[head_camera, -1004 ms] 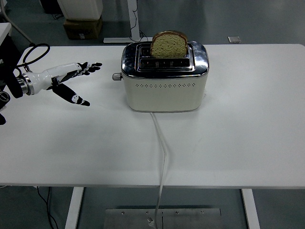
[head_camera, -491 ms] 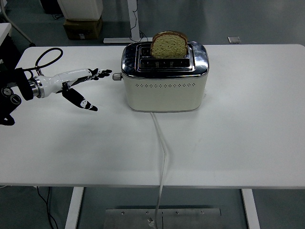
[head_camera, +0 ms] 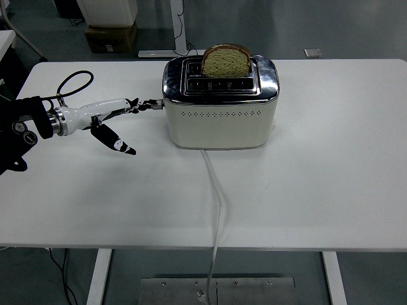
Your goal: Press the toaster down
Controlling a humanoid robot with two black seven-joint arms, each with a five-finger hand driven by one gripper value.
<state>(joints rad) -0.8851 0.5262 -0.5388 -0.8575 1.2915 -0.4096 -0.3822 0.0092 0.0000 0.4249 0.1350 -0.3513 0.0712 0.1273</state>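
A cream and chrome toaster stands at the table's back middle with a slice of bread sticking up from its far slot. Its lever juts from the left end, near the top. My left hand reaches in from the left with fingers stretched out and thumb hanging down. The fingertips are at the lever, touching or nearly touching it. The hand holds nothing. The right arm is out of view.
The toaster's white cord runs from its front over the table's near edge. A black cable loop rises from my left wrist. A cardboard box sits on the floor beyond the table.
My left hand has moved right toward the toaster, from well left of it to the lever. The toaster and bread have not moved.
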